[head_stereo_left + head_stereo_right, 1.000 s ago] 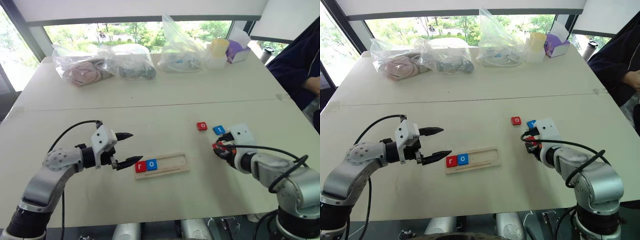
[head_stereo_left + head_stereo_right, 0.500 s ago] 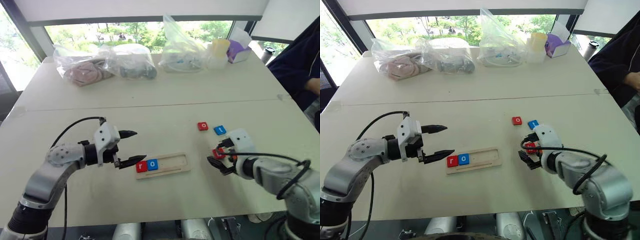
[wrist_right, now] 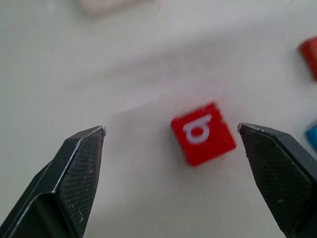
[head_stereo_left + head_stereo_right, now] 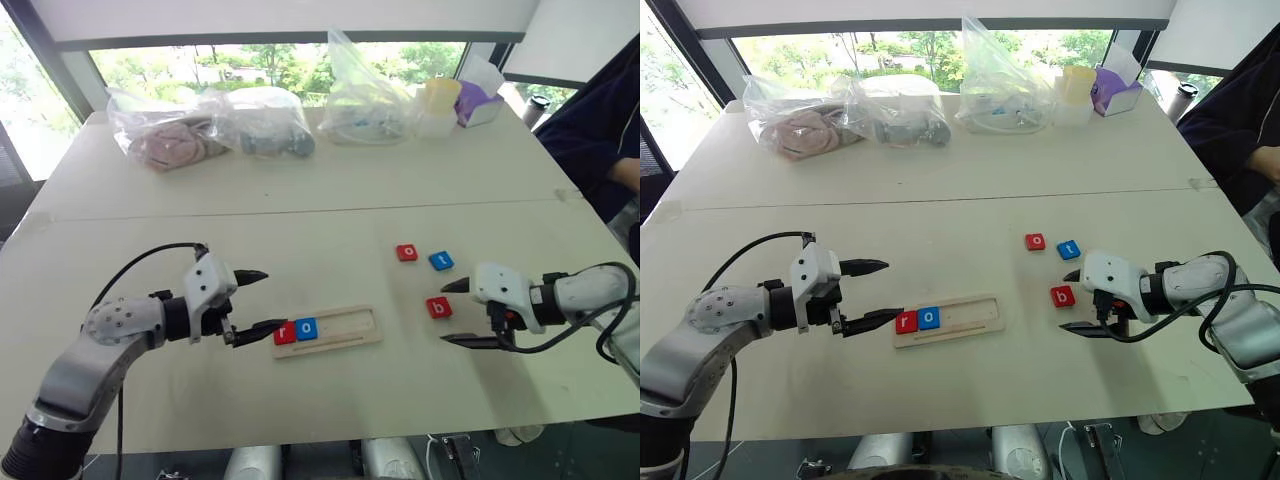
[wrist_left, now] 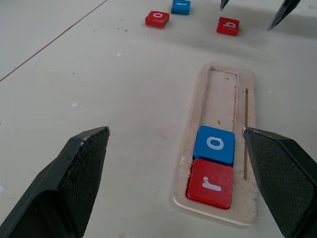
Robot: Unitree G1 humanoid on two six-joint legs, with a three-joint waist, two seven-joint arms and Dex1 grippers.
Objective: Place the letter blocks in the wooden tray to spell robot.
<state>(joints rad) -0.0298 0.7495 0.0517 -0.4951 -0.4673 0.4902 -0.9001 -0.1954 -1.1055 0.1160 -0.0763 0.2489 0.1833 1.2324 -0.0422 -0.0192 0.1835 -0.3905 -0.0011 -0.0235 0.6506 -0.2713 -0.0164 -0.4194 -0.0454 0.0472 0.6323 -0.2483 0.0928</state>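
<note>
Released a moment ago, the small red square block with a white b [image 4: 438, 307] now lies flat on the pale table [image 4: 300, 190], where a second earlier it was pinched in the right gripper [image 4: 458, 313]; that gripper has swung round and now stands wide apart and empty, its black fingers on either side of the block's right edge without touching it; the left gripper [image 4: 256, 300] hangs just as spread and empty, beside the left end of the long pale-wood tray [image 4: 355, 323], unchanged; the tray holds the red r block [image 4: 284, 333] and the blue o block [image 4: 305, 328] side by side at its left end, three places bare; the red o block [image 4: 406, 252] and blue t block [image 4: 440, 260] sit loose beyond the b; my reading: the b was set down to be regripped, so the third slot remains unfilled.
</note>
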